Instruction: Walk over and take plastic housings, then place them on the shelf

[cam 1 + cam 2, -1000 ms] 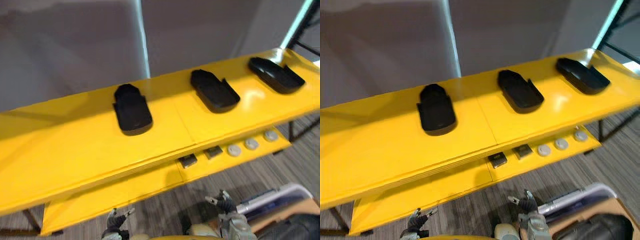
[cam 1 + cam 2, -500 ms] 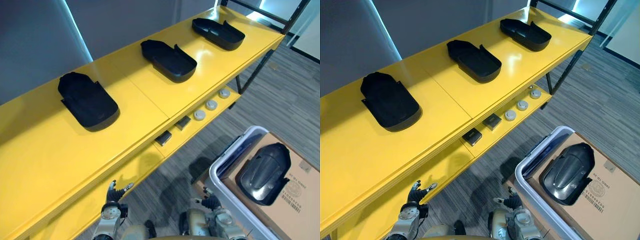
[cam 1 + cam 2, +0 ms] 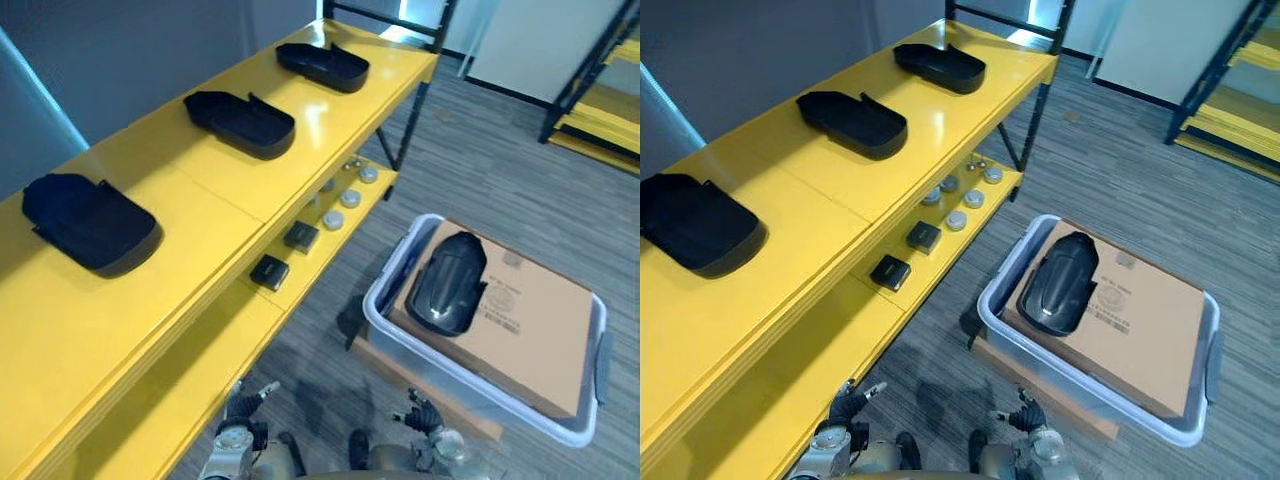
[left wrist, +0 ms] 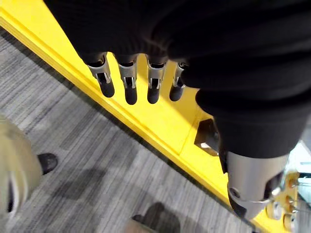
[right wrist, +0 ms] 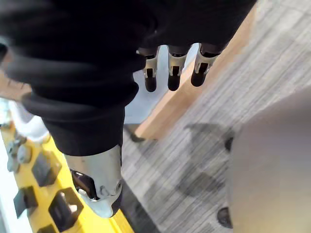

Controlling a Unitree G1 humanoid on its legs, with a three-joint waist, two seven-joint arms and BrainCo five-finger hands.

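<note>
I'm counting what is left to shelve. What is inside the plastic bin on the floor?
A cardboard box sits in the bin, with one black plastic housing lying on top of it. Anything inside or beneath the box is covered.

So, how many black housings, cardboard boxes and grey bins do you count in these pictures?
Black housings: 4
Cardboard box: 1
Grey bin: 1
Total: 6
</note>
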